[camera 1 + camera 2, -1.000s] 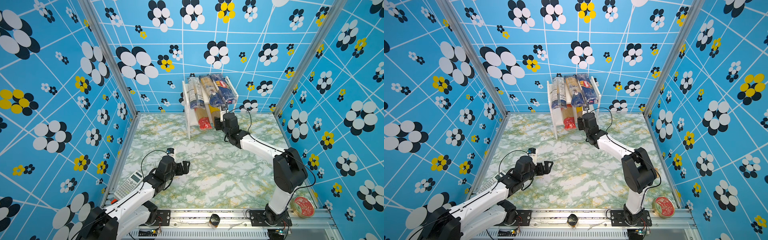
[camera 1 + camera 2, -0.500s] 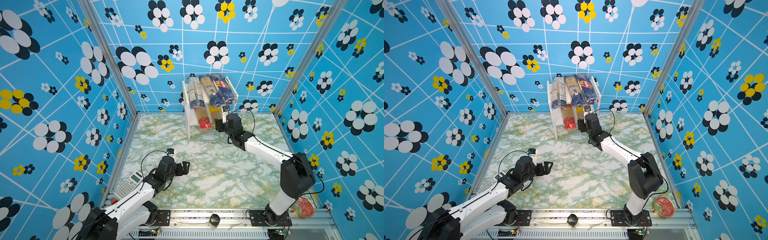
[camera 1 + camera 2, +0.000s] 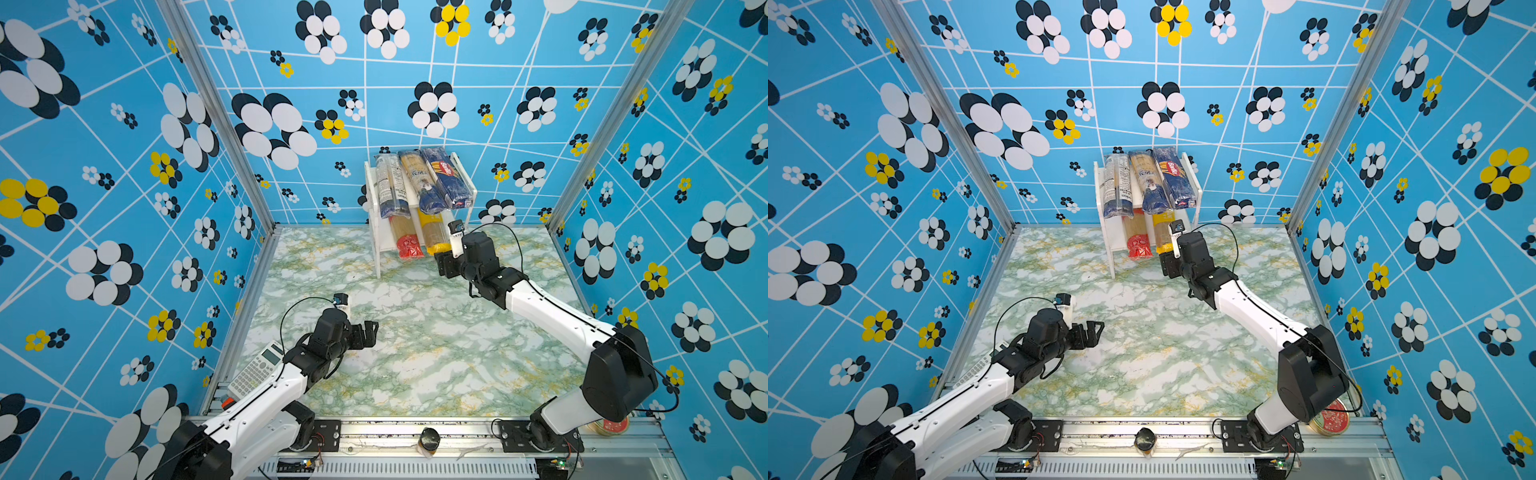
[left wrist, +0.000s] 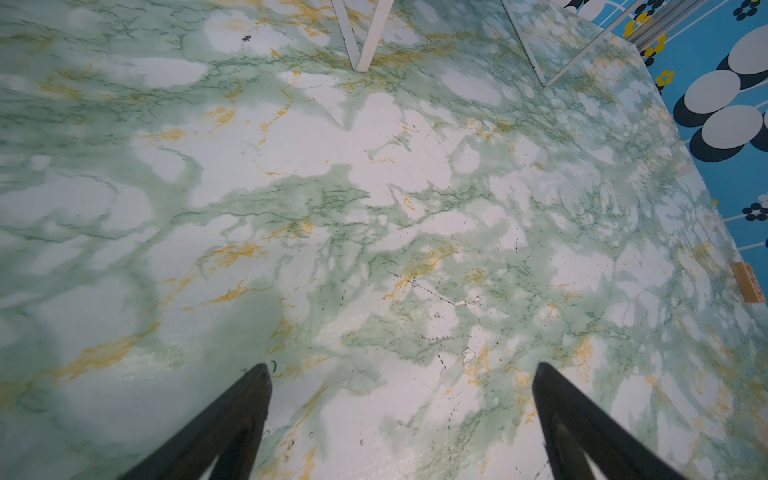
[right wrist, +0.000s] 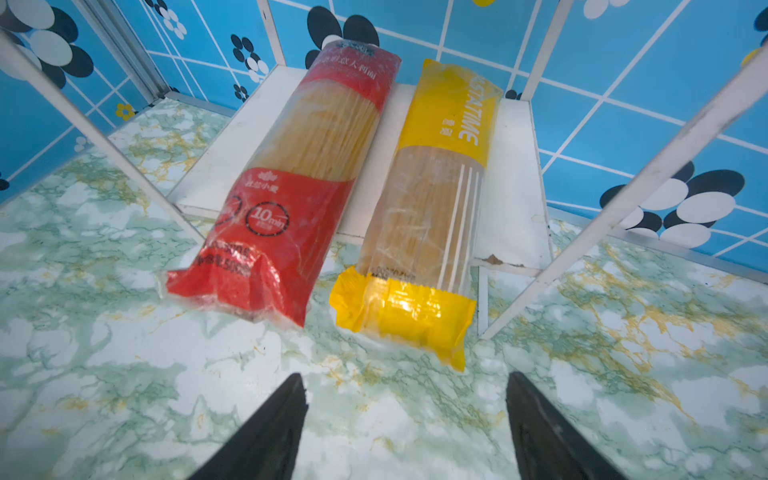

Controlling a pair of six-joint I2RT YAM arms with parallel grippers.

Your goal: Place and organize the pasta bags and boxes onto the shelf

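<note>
The shelf [image 3: 377, 259] stands at the back centre, a white two-tier rack. Its top board carries two clear and dark-blue bags [image 3: 388, 187] [image 3: 417, 183] and a dark-blue Barilla pack [image 3: 449, 180]. On the lower board [image 5: 515, 166] lie a red-ended bag [image 5: 299, 166] and a yellow-ended bag [image 5: 432, 195], their near ends overhanging onto the table. My right gripper [image 5: 405, 382] hangs open and empty just in front of the yellow-ended bag, seen also in a top view as the right gripper [image 3: 444, 264]. My left gripper [image 3: 368, 332] stands open over bare table, empty.
A grey calculator [image 3: 255, 370] lies at the front left beside my left arm. A round red-lidded tin [image 3: 1331, 417] sits at the front right behind my right arm's base. Patterned walls close three sides. A small wooden block [image 4: 748, 282] sits by the right wall.
My right gripper has opened wider and drawn back from the yellow-ended bag on the lower board. The left arm has not moved.
</note>
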